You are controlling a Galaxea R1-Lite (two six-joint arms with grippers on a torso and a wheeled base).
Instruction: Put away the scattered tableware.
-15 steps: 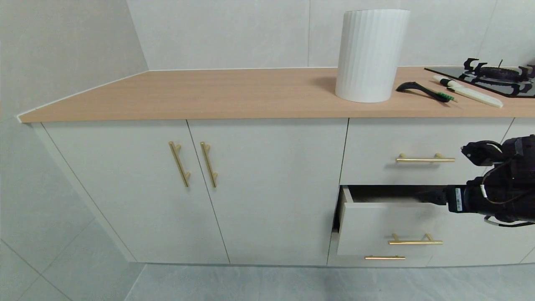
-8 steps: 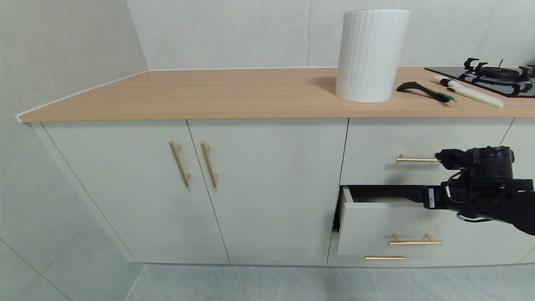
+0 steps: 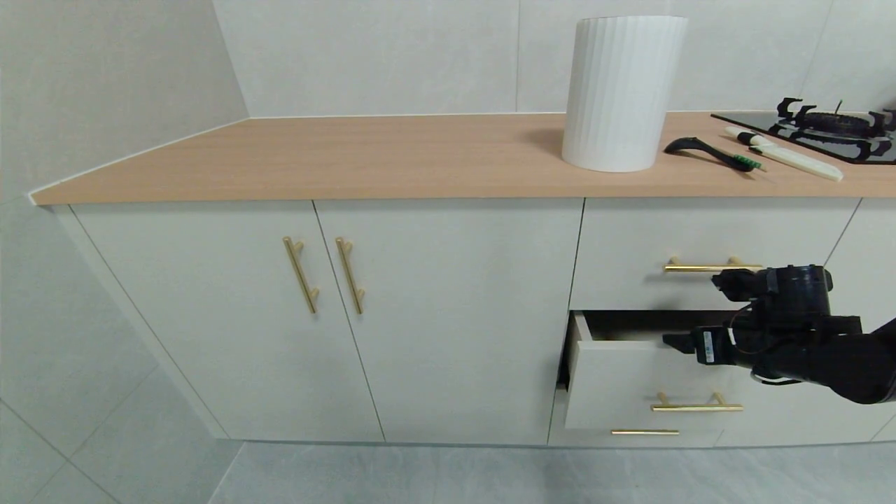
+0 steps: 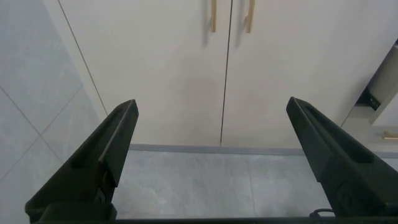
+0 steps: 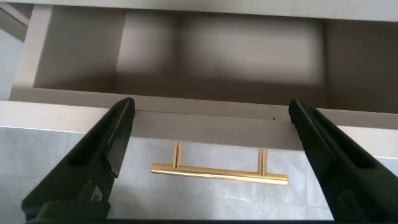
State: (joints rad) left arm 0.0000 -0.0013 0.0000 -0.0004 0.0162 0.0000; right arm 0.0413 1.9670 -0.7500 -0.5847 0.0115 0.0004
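Right gripper fingers spread wide, empty, above open drawer at 4 o'clock. Left gripper fingers likewise wide, empty. Knife on desk at 2 o'clock.

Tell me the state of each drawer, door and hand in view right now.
Middle drawer: pulled partly open, nothing visible inside.
Top drawer: shut.
Cabinet doors: both shut.
Left hand: open, holding nothing.
Right hand: open, empty, by the middle drawer.

A black utensil with a green tip lies flat on the desk. A long white utensil lies flat just beside it, at its 3 o'clock.
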